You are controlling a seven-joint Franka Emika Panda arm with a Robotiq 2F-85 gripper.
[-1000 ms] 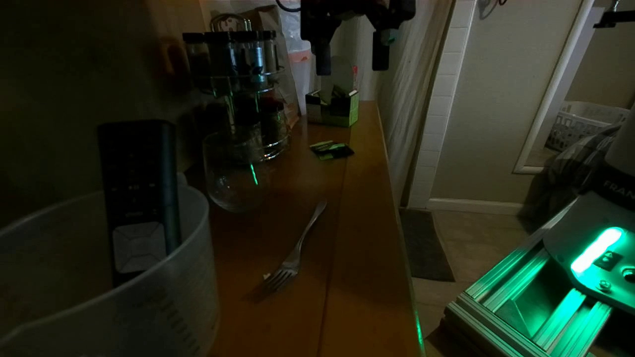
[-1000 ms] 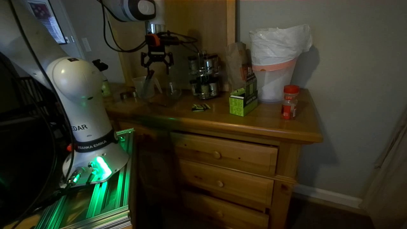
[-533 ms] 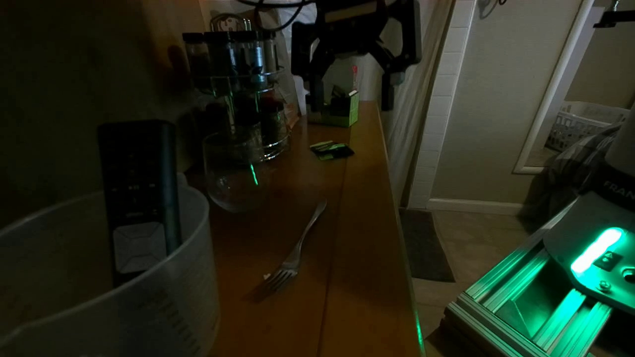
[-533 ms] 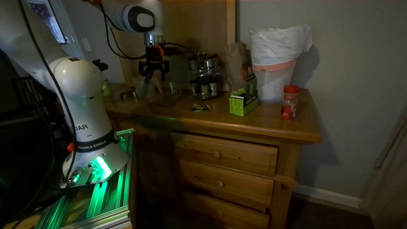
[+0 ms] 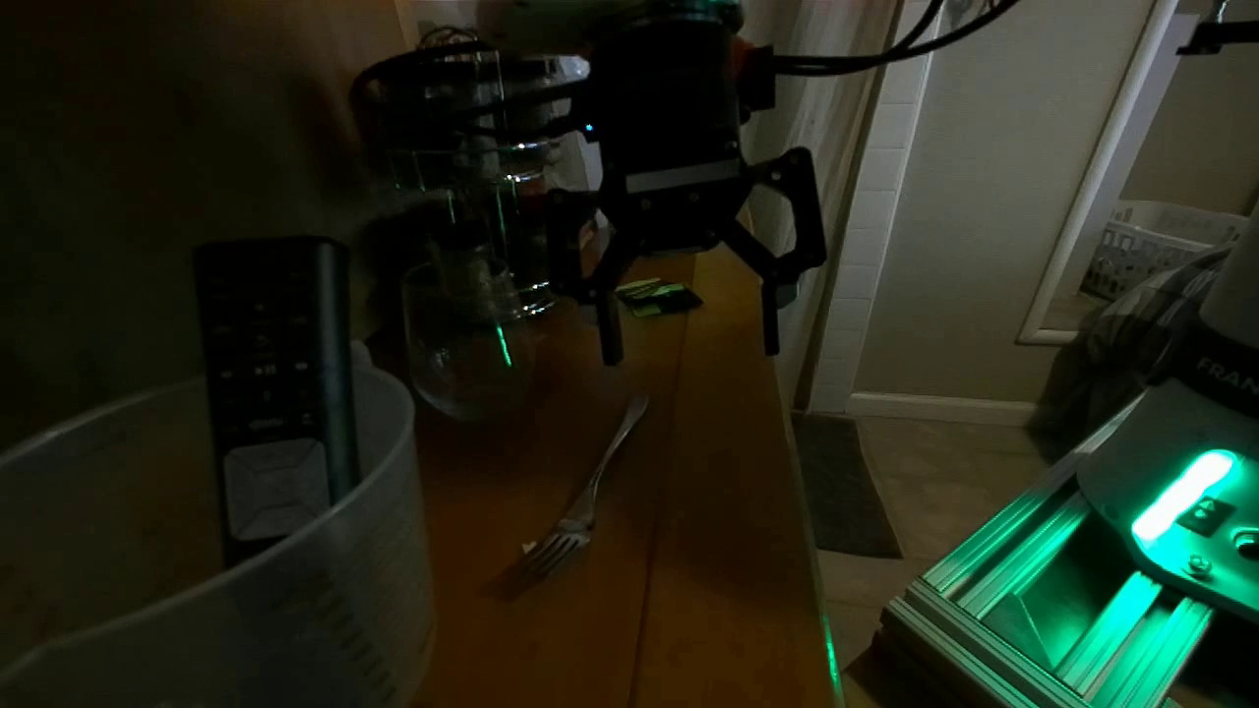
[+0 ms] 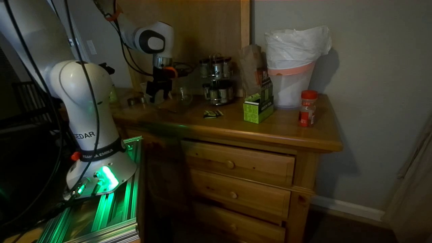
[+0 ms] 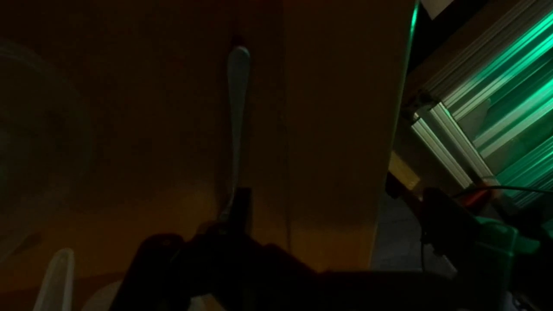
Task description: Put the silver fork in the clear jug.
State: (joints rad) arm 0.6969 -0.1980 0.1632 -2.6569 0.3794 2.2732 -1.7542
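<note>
Beside the clear jug (image 5: 295,619), in an exterior view, the silver fork (image 5: 587,503) is seen lying on the dresser top (image 5: 738,610), apart from the jug's wall, its tines nearer the jug than its handle. A remote (image 5: 270,393) is propped inside the jug, and a stemless glass (image 5: 464,374) is set just outside it. Over the dresser top, apart from jug and fork, the gripper (image 5: 690,354) is held with its fingers spread wide and nothing gripped. The step in hand is judged to be the reach for the fork: the gap should be shifted toward the jug's side, centred over the slim handle, and lowered until the dresser top is almost met, with the glass kept clear. Part of the jug is cut off by the frame. In an exterior view, where a drawer (image 6: 243,165) is shown below the jug's level, the jug is largely covered by the gripper, and the fork beside it can scarcely be made out. By the wrist view, the fork's handle is lined up with one finger rather than the gap, so that shift seems needed; the tines are hidden behind the gripper, and what is probably the jug's handle is barely lit.
</note>
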